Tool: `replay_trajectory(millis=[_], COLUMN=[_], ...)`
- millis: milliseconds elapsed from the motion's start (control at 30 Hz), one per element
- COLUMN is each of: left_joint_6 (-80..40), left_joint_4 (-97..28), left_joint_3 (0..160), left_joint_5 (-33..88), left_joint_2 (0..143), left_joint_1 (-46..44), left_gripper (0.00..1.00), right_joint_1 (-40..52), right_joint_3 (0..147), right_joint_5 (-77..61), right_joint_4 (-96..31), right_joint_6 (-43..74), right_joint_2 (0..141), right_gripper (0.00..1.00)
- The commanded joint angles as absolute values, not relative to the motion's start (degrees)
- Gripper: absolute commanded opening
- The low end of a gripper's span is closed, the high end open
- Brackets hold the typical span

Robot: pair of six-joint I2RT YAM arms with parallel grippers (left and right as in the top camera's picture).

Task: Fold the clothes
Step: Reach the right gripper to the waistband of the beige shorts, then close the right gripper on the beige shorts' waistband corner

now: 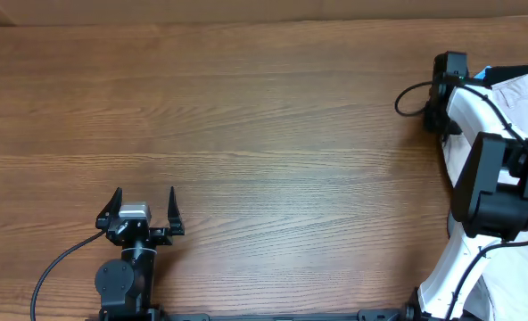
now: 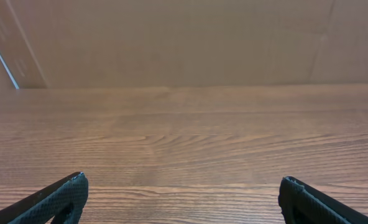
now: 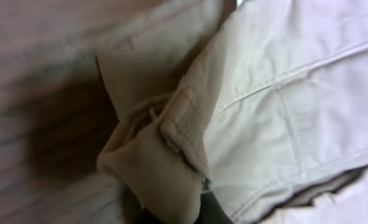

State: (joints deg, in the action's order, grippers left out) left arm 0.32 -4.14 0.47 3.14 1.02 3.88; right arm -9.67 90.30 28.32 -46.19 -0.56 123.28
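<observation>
The clothes are pale beige-cream cotton garments (image 1: 519, 93) piled at the far right edge of the wooden table, partly under my right arm. In the right wrist view a beige garment (image 3: 283, 93) with seams fills the middle and right of the frame, and a bunched fold of it sits over my right gripper's (image 3: 196, 208) dark finger, which is shut on it. From above, the right gripper (image 1: 465, 82) sits at the pile's left edge. My left gripper (image 1: 144, 203) is open and empty near the front left, and its two fingertips (image 2: 184, 186) stand wide apart over bare wood.
The wooden table (image 1: 264, 116) stretches between the two arms. A black cable (image 1: 411, 94) loops beside the right wrist. A brown cardboard wall (image 2: 171, 43) stands behind the table's far edge.
</observation>
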Motion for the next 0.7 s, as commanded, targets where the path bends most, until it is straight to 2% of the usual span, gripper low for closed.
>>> replay_trajectory(millis=[0,267,300,333,367,433,467,500,600,633,667], left_joint_6=[-0.21,-0.21,-0.19,-0.19,-0.19,-0.19,-0.21,-0.21,-0.21,-0.21,-0.19], left_joint_4=[-4.27,-4.27,-4.27,-4.27,-4.27,-4.25,-4.27,-4.27,-4.27,-4.27,-4.25], left_joint_3=[0.30,0.30,0.30,0.30,0.30,0.30,0.30,0.30,0.30,0.30,0.30], left_joint_5=[2.74,2.74,2.74,2.74,2.74,2.74,2.74,2.74,2.74,2.74,2.74], left_joint_2=[0.69,0.69,0.69,0.69,0.69,0.69,0.69,0.69,0.69,0.69,0.69], left_joint_1=[4.38,4.38,4.38,4.38,4.38,4.38,4.38,4.38,4.38,4.38,4.38], left_gripper=[1.00,1.00,1.00,1.00,1.00,1.00,1.00,1.00,1.00,1.00,1.00], right_joint_1=[-9.98,-9.98,-9.98,-10.15,-10.33,-10.52,-10.63,-10.63,-10.63,-10.63,-10.63], right_joint_3=[94.52,94.85,94.63,94.17,93.62,92.88,92.62,92.44,91.96,91.85,91.85], right_joint_5=[26.68,18.74,18.76,18.76,18.81,18.76,18.76,18.72,18.50,18.55,18.57], right_joint_4=[-46.39,-47.09,-47.27,-47.29,-47.31,-47.35,-47.46,-47.51,-47.44,-47.42,-47.42], right_joint_6=[2.22,0.03,-0.67,-1.63,-2.00,-1.96,-1.93,-1.72,-1.28,-1.30,-1.32], right_joint_2=[120.14,114.78,115.11,115.39,115.90,116.86,117.47,118.06,119.79,120.31,120.46], right_gripper=[0.04,0.04,0.06,0.21,0.27,0.27,0.13,0.04,0.04,0.24,0.40])
